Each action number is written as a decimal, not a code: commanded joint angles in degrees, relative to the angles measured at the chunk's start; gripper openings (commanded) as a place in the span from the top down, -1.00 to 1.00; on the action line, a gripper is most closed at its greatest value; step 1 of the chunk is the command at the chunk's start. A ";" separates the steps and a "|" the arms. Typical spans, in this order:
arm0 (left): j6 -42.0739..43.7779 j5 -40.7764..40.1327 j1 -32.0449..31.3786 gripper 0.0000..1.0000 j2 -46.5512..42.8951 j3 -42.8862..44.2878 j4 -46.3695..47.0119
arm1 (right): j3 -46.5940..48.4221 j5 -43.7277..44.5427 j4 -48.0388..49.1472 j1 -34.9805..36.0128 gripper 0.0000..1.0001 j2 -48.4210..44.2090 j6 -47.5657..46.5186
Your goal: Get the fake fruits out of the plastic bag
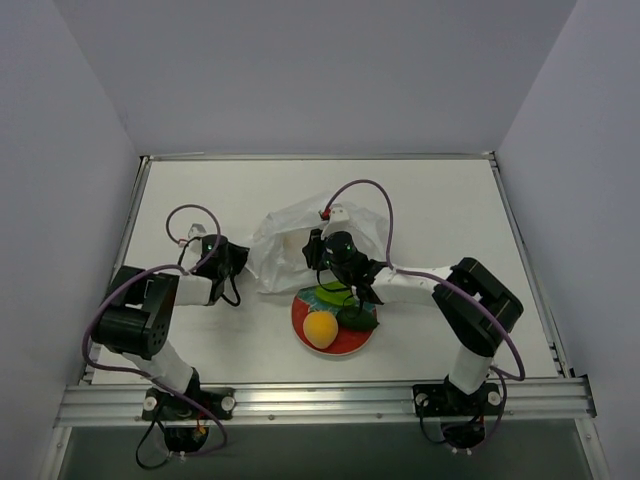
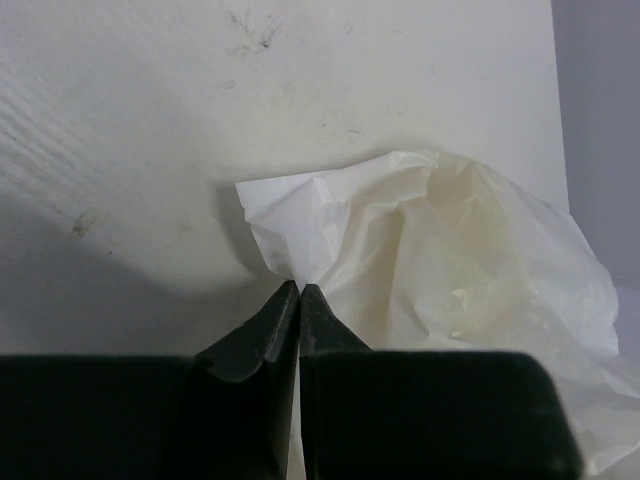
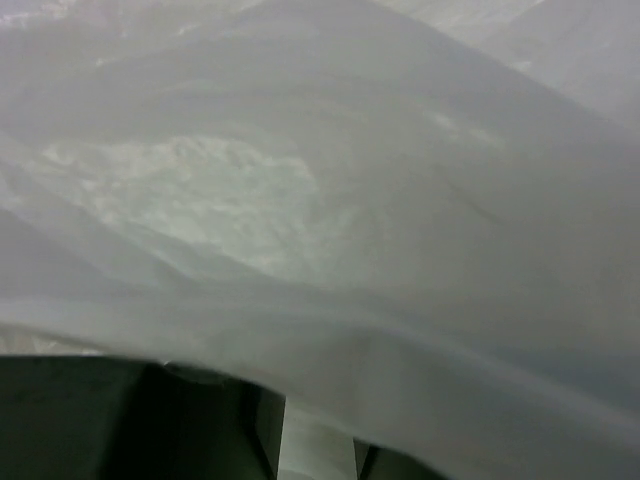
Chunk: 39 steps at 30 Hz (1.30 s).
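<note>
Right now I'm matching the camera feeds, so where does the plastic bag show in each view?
Top view: plastic bag at mid-table, just behind the plate.
Left wrist: right of centre, its corner caught between the closed left fingers.
Right wrist: film fills almost the whole picture.
Shared landmark: that pinched left corner, seen from the top and left wrist; the right wrist shows only film.

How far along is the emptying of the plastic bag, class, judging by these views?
Done: an orange-yellow fruit, a dark green fruit and a light green fruit lie on the plate. In hand: the left pincer is shut on a corner of the plastic bag; the right pincer is buried in its film. Left: any fruit inside; none shows through.
</note>
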 commanded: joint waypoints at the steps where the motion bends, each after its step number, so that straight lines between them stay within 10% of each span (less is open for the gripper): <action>1: 3.69 3.38 0.28 0.95 -5.46 3.97 2.29 | 0.36 0.64 1.94 0.28 0.53 -1.99 0.49; 10: 13.80 7.28 -4.29 0.95 -20.32 7.23 -7.11 | -5.18 6.79 10.46 0.37 0.11 -3.31 6.46; 17: 10.64 17.36 1.51 0.95 -4.69 2.74 7.28 | -6.32 8.02 11.17 0.54 -0.20 -3.66 8.66; 25: 13.28 14.12 1.07 0.95 -4.76 6.09 1.07 | -6.24 12.32 6.62 0.28 -0.37 -5.94 6.56; 33: 16.43 12.98 1.07 -0.24 -12.31 3.45 -5.08 | -0.18 11.10 -4.37 -1.65 -0.15 -4.98 -2.84; 39: 23.46 8.32 -0.77 -0.46 -25.49 5.47 -20.73 | 3.43 13.91 -10.01 -2.71 -0.16 -2.26 -2.85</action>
